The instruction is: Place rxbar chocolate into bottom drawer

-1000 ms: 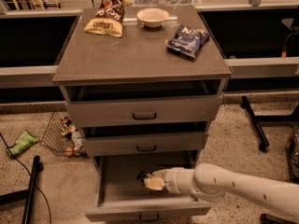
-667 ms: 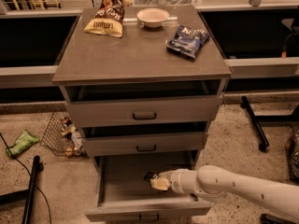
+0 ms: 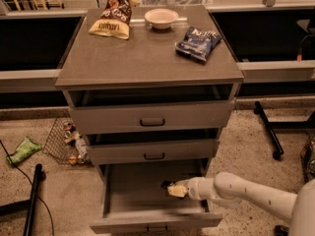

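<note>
One gripper [image 3: 172, 188], inside open bottom drawer [image 3: 147, 223], over its right half, clenched on one rxbar chocolate [image 3: 165, 184]; dark bar end pokes out left of fingertips, above drawer floor. Three drawers in all; two upper drawers [image 3: 150, 117] stand directly above gripper, slightly open. On cabinet top [image 3: 142, 58], far above: one bowl [image 3: 161, 17], one blue chip bag [image 3: 198, 42], one yellow-brown bag [image 3: 112, 18]. Far left on floor: one wire basket [image 3: 66, 141], one green packet [image 3: 23, 149]

You have three drawers [image 3: 152, 116], the bottom drawer [image 3: 132, 193] pulled out, one yellow-brown snack bag [image 3: 112, 14] far left on top, one blue snack bag [image 3: 198, 42] right, one bowl [image 3: 161, 17] between, one gripper [image 3: 175, 190] inside the bottom drawer's right side, one rxbar chocolate [image 3: 165, 184] at its tip.
</note>
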Controlling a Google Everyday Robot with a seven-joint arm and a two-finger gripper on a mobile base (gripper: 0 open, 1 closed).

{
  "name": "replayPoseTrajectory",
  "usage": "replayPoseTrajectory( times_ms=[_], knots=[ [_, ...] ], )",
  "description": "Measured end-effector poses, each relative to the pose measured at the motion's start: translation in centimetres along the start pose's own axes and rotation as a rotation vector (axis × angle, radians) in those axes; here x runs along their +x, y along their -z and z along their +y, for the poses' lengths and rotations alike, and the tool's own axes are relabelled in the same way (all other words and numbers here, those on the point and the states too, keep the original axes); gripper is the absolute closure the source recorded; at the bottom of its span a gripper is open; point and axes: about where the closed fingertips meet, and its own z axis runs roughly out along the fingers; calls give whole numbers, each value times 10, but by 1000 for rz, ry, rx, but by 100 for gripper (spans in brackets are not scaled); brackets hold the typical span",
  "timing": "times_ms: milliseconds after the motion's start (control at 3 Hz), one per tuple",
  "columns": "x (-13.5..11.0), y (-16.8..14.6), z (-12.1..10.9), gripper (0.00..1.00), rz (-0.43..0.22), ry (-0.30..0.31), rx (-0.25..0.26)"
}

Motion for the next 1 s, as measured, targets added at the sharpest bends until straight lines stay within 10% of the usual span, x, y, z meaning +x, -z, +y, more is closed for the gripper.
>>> replayPoseTrajectory(
  times_ms=[1000],
  knots=[
    [13,-30,-37,100,20,-18,-39]
  ],
)
